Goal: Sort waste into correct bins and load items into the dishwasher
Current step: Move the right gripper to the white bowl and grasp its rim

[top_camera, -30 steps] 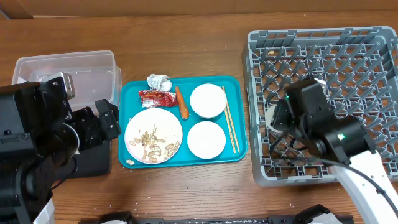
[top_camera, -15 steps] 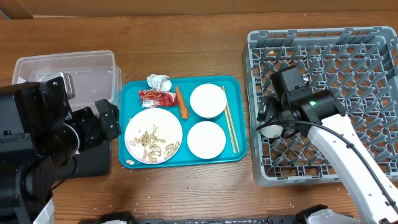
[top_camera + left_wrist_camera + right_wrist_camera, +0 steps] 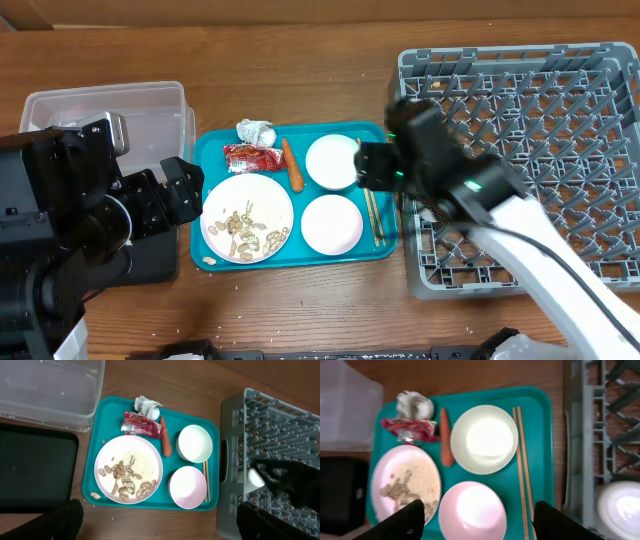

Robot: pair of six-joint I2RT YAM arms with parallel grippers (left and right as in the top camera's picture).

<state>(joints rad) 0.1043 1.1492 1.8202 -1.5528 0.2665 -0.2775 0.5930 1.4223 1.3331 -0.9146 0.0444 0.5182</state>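
A teal tray (image 3: 385, 235) holds the white plate (image 3: 247, 218) with beige scraps, two white bowls (image 3: 334, 161) (image 3: 332, 224), chopsticks (image 3: 372, 205), a carrot (image 3: 291, 165), a red wrapper (image 3: 253, 157) and a paper ball (image 3: 255, 131). My right gripper (image 3: 368, 166) is open and empty above the tray's right side; in the right wrist view its fingers (image 3: 480, 522) straddle the near bowl (image 3: 472, 510). The white cup (image 3: 620, 505) sits in the grey dish rack (image 3: 520, 110). My left gripper (image 3: 178, 195) is open and empty at the tray's left edge.
The clear tub (image 3: 110, 110) stands at the back left. The black tray (image 3: 155, 258) lies in front of it, mostly under my left arm. The rack fills the right side. Bare wood lies along the front edge.
My right arm has swung left from the dish rack to above the teal tray, leaving the cup in the rack. My left arm has barely moved.
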